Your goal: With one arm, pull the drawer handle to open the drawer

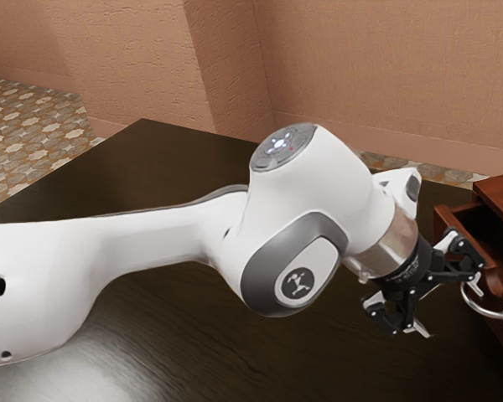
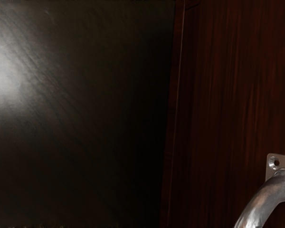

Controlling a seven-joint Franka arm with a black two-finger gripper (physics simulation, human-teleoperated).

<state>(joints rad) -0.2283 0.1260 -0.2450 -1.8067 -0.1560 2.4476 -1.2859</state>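
A red-brown wooden drawer [image 1: 465, 226] juts out a little from its cabinet [image 1: 500, 194] at the exterior view's right edge. A curved metal handle [image 1: 484, 306] is fixed to the drawer's front. My black gripper [image 1: 445, 294] is just to the exterior view's left of the handle, open, with its fingers spread wide; the upper finger [image 1: 467, 253] is close to the drawer front. Neither finger grips the handle. In the wrist view the drawer front [image 2: 228, 114] has the handle [image 2: 267, 204] and its mounting plate close by the hand.
The dark wooden table [image 1: 151, 176] stretches under and behind the arm, and appears as a dark surface [image 2: 76, 118] in the wrist view. Pinkish walls and a patterned floor [image 1: 25, 126] lie beyond. My white arm spans the exterior view's left and middle.
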